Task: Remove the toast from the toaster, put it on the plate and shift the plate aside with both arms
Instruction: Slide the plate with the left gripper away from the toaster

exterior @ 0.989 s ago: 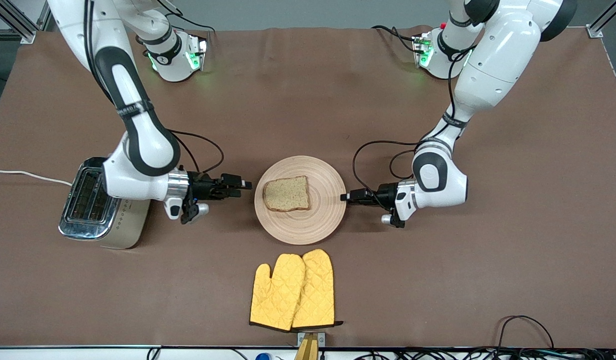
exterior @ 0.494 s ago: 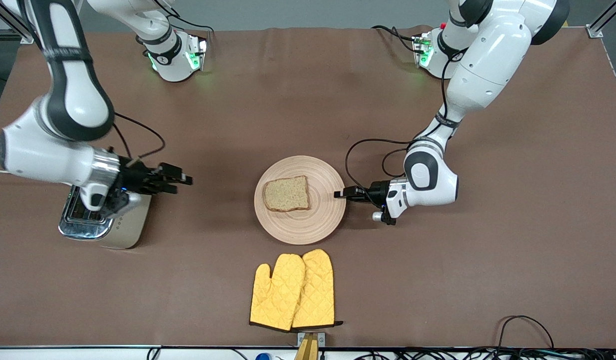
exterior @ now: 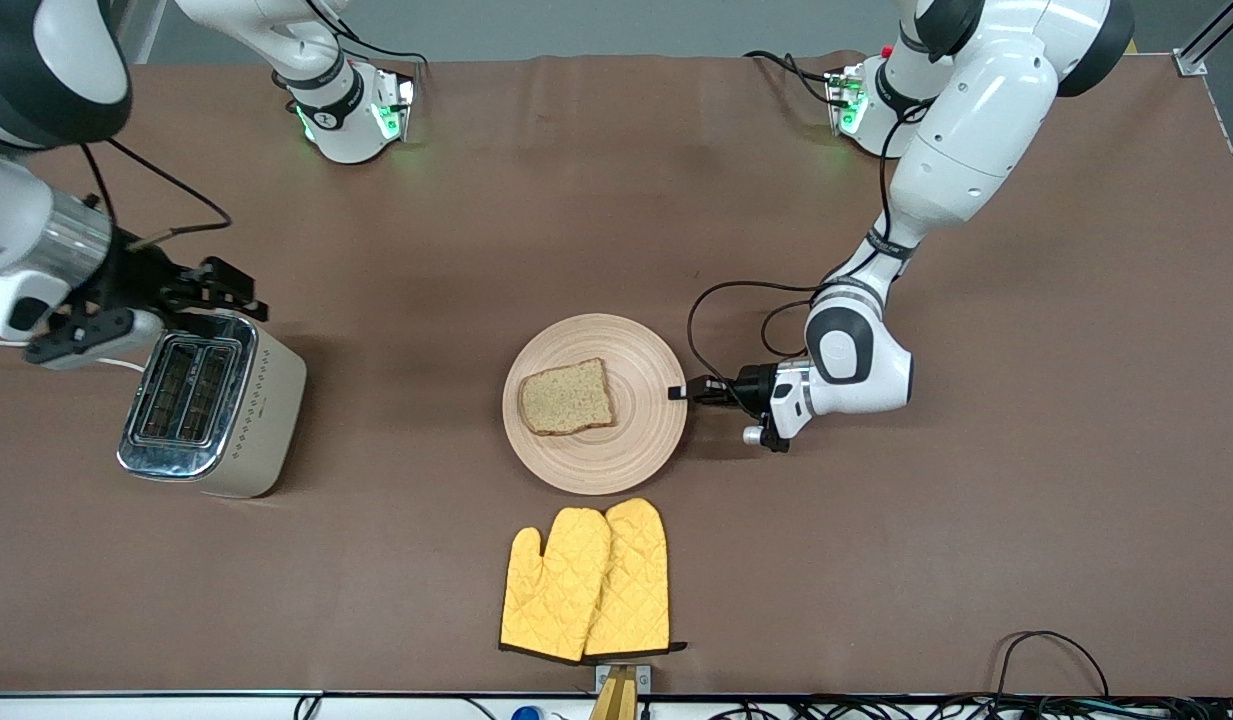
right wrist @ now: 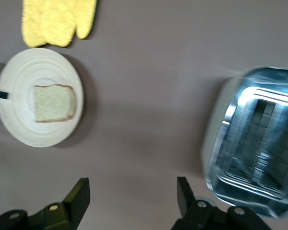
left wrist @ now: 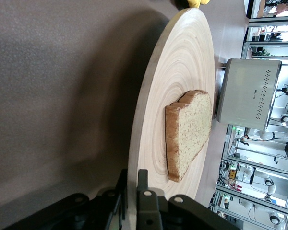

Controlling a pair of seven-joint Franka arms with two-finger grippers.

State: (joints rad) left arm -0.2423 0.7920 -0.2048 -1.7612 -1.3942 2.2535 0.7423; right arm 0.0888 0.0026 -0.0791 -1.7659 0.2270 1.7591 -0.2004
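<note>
Plate rim clamped by left gripper

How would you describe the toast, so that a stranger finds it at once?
Find the round wooden plate in the middle of the brown table, just above the yellow oven mitts. The toast lies on it: one brown-crusted slice, the only food there.
</note>
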